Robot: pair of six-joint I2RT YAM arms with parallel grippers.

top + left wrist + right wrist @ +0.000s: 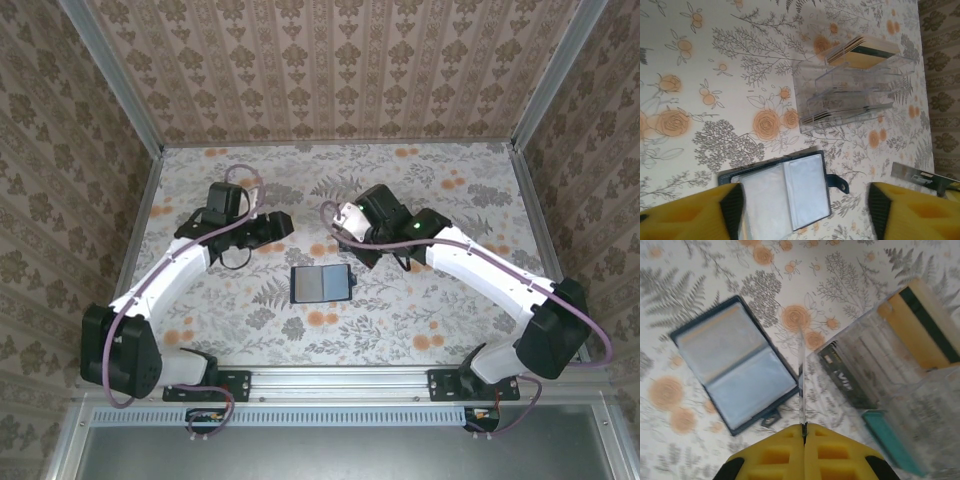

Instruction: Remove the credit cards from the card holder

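Card holder (pixel 321 284) lies open between your arms.
Left gripper (pixel 805 212) stands wide and empty just beside it; right gripper (pixel 803 432) is clamped on a thin card (pixel 802 375).

You have one card holder (pixel 735 372), lying open just to the left of the right pincer (pixel 804 431), and one clear plastic box (pixel 900 385) just to its right. One thin card (pixel 801 375) stands edge-on in that pincer's closed jaws. Inside the box you can count at least three more: one tan striped card (pixel 920 325), one dark card (pixel 842 375) and one teal card (pixel 890 440).
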